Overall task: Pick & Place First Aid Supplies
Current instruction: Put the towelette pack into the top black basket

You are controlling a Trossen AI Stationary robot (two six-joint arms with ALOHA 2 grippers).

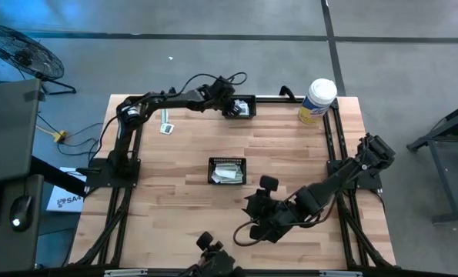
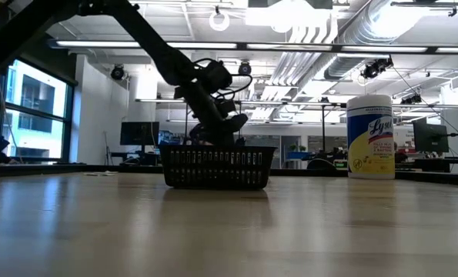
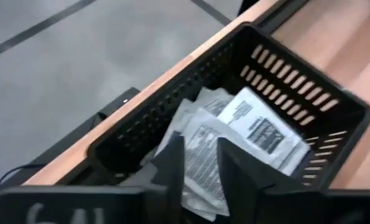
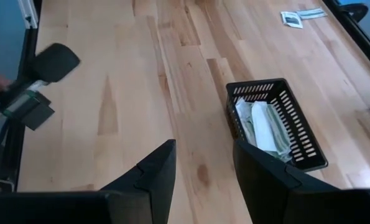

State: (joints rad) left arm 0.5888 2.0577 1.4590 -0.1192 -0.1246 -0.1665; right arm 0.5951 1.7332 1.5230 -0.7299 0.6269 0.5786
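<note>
My left gripper (image 1: 232, 108) reaches over the black basket (image 1: 253, 98) at the table's far edge. In the left wrist view its open fingers (image 3: 202, 165) stand just above several square white packets with dark print (image 3: 259, 127) lying in that basket (image 3: 296, 81). The low view shows it dipping to the basket's rim (image 2: 217, 165). A second black basket (image 1: 227, 171) at mid-table holds pale green-and-white strips (image 4: 265, 127). Two loose packets (image 1: 167, 123) lie flat on the wood near the left arm. My right gripper (image 1: 250, 209) waits open (image 4: 203, 171) over the near right part of the table. My left gripper comes at the white packets in the far basket from above, slanting down, with its fingers open. Its own fingers hide the spot below them, and I cannot tell whether they touch the top packet (image 3: 203, 149).
A tall white-and-yellow wipes canister (image 1: 317, 100) stands upright at the far right corner (image 2: 369, 137). Black frame rails run along the table's left and right edges. A black camera mount (image 1: 209, 245) sits at the near edge. Bare wood lies between the two baskets.
</note>
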